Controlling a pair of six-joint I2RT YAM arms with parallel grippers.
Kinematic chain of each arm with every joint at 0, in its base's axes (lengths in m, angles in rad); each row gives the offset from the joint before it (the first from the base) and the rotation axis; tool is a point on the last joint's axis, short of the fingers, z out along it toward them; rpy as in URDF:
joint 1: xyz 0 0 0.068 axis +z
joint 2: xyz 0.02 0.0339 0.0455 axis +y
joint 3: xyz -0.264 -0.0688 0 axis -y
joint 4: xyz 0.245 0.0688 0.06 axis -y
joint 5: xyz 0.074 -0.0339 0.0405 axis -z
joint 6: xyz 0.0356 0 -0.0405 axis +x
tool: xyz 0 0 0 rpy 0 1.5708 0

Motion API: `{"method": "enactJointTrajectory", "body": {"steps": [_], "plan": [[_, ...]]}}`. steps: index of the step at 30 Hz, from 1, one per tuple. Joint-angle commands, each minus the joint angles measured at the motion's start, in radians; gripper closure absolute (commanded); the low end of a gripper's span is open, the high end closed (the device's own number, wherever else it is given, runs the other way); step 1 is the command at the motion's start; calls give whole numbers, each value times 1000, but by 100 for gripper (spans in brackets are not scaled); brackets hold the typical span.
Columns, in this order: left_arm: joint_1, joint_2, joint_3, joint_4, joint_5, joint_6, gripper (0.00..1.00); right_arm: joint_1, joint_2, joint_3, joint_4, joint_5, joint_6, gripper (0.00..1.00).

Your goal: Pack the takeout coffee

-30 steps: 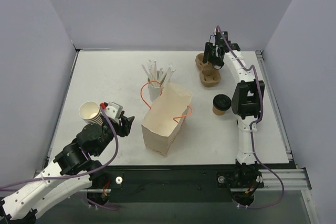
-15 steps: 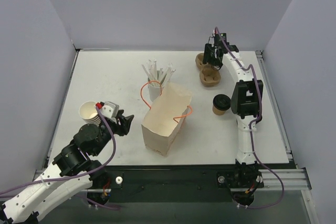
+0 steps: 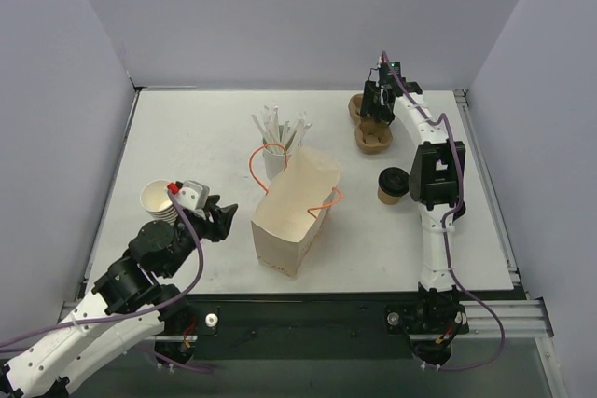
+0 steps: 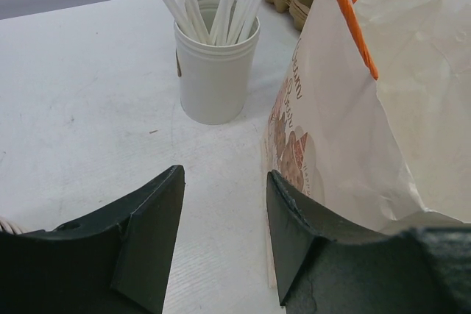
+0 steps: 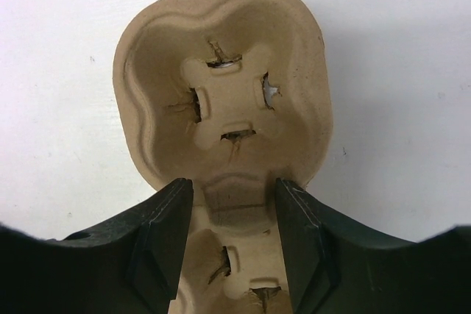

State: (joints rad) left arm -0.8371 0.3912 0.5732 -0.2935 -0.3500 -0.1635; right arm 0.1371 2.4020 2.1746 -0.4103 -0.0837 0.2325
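The takeout coffee point(image 3: 392, 185), a brown paper cup with a black lid, stands right of the paper bag point(image 3: 297, 212), beside the right arm. It shows in neither wrist view. My right gripper point(image 3: 378, 109) is at the back right, low over a brown pulp cup carrier point(image 3: 369, 130). In the right wrist view its open jaws point(image 5: 234, 189) straddle the narrow waist of the carrier point(image 5: 224, 86), and I cannot tell whether they touch it. My left gripper point(image 3: 220, 221) is open and empty just left of the bag, and the left wrist view point(image 4: 224, 182) shows only bare table between its jaws.
A white cup of wrapped straws point(image 3: 276, 148) stands behind the bag, and shows in the left wrist view point(image 4: 215, 71). The bag point(image 4: 368, 108) has orange handles and lies open. A stack of lidless paper cups point(image 3: 159, 199) is at the left, by the left arm.
My left arm has barely moved. My right gripper has shifted a little over the carrier. The coffee and the bag have not moved.
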Motion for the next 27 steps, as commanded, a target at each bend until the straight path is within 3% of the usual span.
{"method": "enactJointTrajectory", "body": {"steps": [1,9,21,27], "plan": [[4,-17,5,56,16,-25,42,-2,19,8,-44,42,41,53],[3,-40,2,47,9,-34,42,33,2,1,-45,146,-4,70],[3,14,102,13,-29,-77,42,47,-92,-91,-33,153,8,72],[3,103,239,-59,-148,-172,42,44,-127,-93,-25,131,54,72]]}}
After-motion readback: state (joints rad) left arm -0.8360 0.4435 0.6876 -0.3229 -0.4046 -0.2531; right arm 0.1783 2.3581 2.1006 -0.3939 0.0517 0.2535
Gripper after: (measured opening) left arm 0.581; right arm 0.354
